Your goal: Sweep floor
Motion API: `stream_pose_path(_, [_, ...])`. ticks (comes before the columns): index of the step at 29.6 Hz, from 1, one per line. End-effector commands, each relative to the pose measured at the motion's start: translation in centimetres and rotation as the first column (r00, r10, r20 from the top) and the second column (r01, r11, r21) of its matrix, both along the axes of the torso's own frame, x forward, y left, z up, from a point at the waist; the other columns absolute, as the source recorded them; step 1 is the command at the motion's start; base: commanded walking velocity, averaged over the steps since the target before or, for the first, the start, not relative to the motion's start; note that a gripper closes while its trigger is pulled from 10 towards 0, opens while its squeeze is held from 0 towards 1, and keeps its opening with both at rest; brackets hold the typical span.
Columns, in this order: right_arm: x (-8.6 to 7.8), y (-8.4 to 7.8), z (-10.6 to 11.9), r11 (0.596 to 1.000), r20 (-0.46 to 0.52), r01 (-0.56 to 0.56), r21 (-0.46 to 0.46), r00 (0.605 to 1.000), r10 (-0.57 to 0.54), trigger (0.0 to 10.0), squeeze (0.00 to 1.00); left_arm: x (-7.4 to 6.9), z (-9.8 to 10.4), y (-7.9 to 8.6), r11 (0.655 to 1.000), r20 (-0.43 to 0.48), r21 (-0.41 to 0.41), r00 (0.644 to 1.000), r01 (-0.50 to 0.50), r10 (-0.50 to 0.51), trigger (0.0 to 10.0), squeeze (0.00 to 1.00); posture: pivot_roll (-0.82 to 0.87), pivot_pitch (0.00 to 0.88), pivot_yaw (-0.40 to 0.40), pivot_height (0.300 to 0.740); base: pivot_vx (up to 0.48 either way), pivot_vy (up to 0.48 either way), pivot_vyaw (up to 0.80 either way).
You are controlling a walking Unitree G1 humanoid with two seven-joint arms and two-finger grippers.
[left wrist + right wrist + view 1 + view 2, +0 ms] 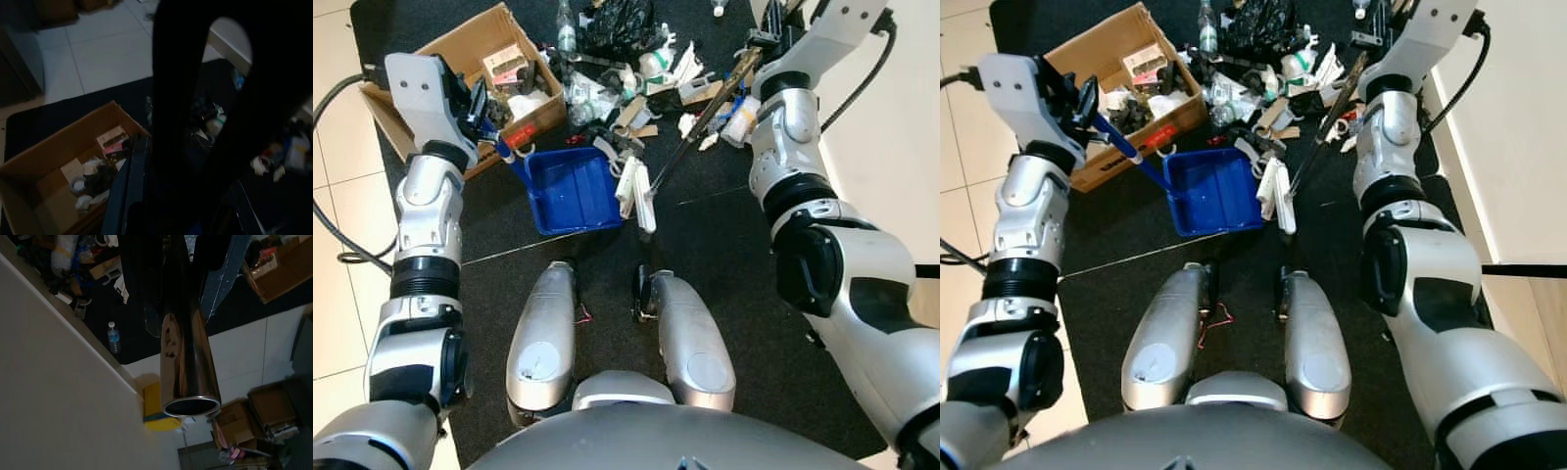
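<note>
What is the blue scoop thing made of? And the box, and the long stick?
The blue dustpan looks like plastic: smooth, glossy, one even colour. The box looks like cardboard: matte brown with folded flaps. The broom handle seems to be metal: a shiny hollow tube that mirrors the room.

A cardboard box [460,73] is sitting on the black mat [724,245], holding small packages; beside the box, a black cable [333,211] is trailing across pale tiles.

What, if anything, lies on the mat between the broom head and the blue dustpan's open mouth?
Nothing visible. The white broom head lies right at the edge of the blue dustpan. The rubbish is piled beyond both, further from the robot.
</note>
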State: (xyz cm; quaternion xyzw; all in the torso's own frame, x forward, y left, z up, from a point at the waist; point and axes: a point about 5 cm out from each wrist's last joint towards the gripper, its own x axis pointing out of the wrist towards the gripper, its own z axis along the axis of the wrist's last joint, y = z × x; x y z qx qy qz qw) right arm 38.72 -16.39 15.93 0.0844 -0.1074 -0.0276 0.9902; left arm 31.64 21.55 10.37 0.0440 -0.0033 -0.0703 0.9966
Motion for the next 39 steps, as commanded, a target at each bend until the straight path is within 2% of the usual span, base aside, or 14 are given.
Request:
stream_pose_path(1, [0.0, 0.2, -0.4, 1.000, -0.030, 0.000, -0.028, 1.000, -0.001, 10.0, 0.00, -0.6, -0.7, -0.5, 1.000, -0.011, 0.010, 1.000, 0.024, -0.024, 10.0, 0.00, 0.26, 0.273, -0.030, 0.740, 0.000, 0.000, 0.00])
stream_pose_path(5, [0.1, -0.6, 0.0, 0.997, -0.019, 0.022, -0.072, 1.000, -0.024, 10.0, 0.00, -1.3, -0.9, 0.0, 0.992, -0.025, 0.113, 0.998, 0.063, -0.061, 10.0, 0.00, 0.27, 0.276, -0.032, 0.740, 0.000, 0.000, 0.00])
stream_pose_path(8, [0.0, -1.8, 0.3, 0.996, -0.009, 0.040, -0.081, 0.999, -0.041, 10.0, 0.00, -1.2, -0.5, 0.9, 0.982, -0.023, 0.182, 0.999, 0.044, -0.041, 10.0, 0.00, 0.27, 0.284, -0.028, 0.740, 0.000, 0.000, 0.00])
stream_pose_path(10, [0.0, -2.1, 0.4, 0.995, -0.006, 0.045, -0.084, 0.999, -0.046, 10.0, 0.00, -1.1, -0.3, 1.1, 0.981, -0.019, 0.193, 1.000, 0.027, -0.024, 10.0, 0.00, 0.27, 0.284, -0.026, 0.740, 0.000, 0.000, 0.00])
stream_pose_path(11, [-0.1, -2.8, 0.5, 0.995, -0.001, 0.061, -0.081, 0.998, -0.062, 10.0, 0.00, -0.6, -0.1, 1.0, 0.980, 0.011, 0.199, 1.000, -0.018, 0.017, 10.0, 0.00, 0.26, 0.285, -0.023, 0.740, 0.000, 0.000, 0.00])
stream_pose_path(15, [-0.1, -3.3, 0.5, 0.993, -0.003, 0.082, -0.084, 0.997, -0.082, 10.0, 0.00, -0.2, 0.2, 0.4, 0.976, 0.049, 0.213, 0.998, -0.037, 0.027, 10.0, 0.00, 0.26, 0.288, -0.020, 0.740, 0.000, 0.000, 0.00])
stream_pose_path(17, [0.0, -3.4, 0.6, 0.992, -0.011, 0.094, -0.085, 0.995, -0.095, 10.0, 0.00, -0.2, 0.2, -0.8, 0.977, 0.068, 0.213, 0.998, -0.029, 0.015, 10.0, 0.00, 0.25, 0.291, -0.007, 0.740, 0.000, 0.000, 0.00])
stream_pose_path(20, [0.1, -2.7, 0.5, 0.994, -0.025, 0.072, -0.081, 0.997, -0.074, 10.0, 0.00, -0.9, -0.9, -1.8, 0.982, 0.030, 0.189, 1.000, 0.002, -0.007, 10.0, 0.00, 0.25, 0.294, -0.006, 0.740, 0.000, 0.000, 0.00])
stream_pose_path(27, [0.3, -1.2, 0.2, 0.999, -0.047, 0.013, -0.039, 0.999, -0.015, 10.0, 0.00, -1.2, -1.8, -2.3, 0.987, 0.015, 0.158, 1.000, -0.021, 0.019, 10.0, 0.00, 0.26, 0.297, -0.008, 0.740, 0.000, 0.000, 0.00])
stream_pose_path(32, [0.5, 1.1, -0.4, 0.998, -0.079, -0.042, 0.056, 0.996, 0.046, 10.0, 0.00, -1.6, -1.9, -2.8, 0.989, 0.014, 0.145, 1.000, -0.001, 0.000, 10.0, 0.00, 0.29, 0.308, -0.018, 0.740, 0.000, 0.000, 0.00])
stream_pose_path(33, [0.4, 2.3, -0.8, 0.993, -0.092, -0.082, 0.087, 0.992, 0.090, 10.0, 0.00, -1.8, -1.9, -2.8, 0.990, 0.015, 0.144, 1.000, 0.004, -0.006, 10.0, 0.00, 0.30, 0.310, -0.021, 0.740, 0.000, 0.000, 0.00])
stream_pose_path(35, [0.4, 2.6, -0.9, 0.991, -0.094, -0.096, 0.093, 0.990, 0.104, 10.0, 0.00, -1.8, -1.9, -2.8, 0.990, 0.015, 0.143, 1.000, 0.005, -0.007, 10.0, 0.00, 0.30, 0.310, -0.021, 0.740, 0.000, 0.000, 0.00])
stream_pose_path(37, [0.3, 3.3, -1.1, 0.983, -0.092, -0.124, 0.137, 0.986, 0.137, 10.0, 0.00, -1.9, -1.9, -2.8, 0.990, 0.016, 0.143, 1.000, 0.005, -0.008, 10.0, 0.00, 0.30, 0.309, -0.024, 0.740, 0.000, 0.000, 0.00])
stream_pose_path(39, [0.1, 5.0, -1.3, 0.958, -0.072, -0.202, 0.201, 0.973, 0.221, 10.0, 0.00, -2.1, -1.9, -2.7, 0.990, 0.015, 0.138, 1.000, 0.007, -0.009, 10.0, 0.00, 0.30, 0.309, -0.028, 0.740, 0.000, 0.000, 0.00])
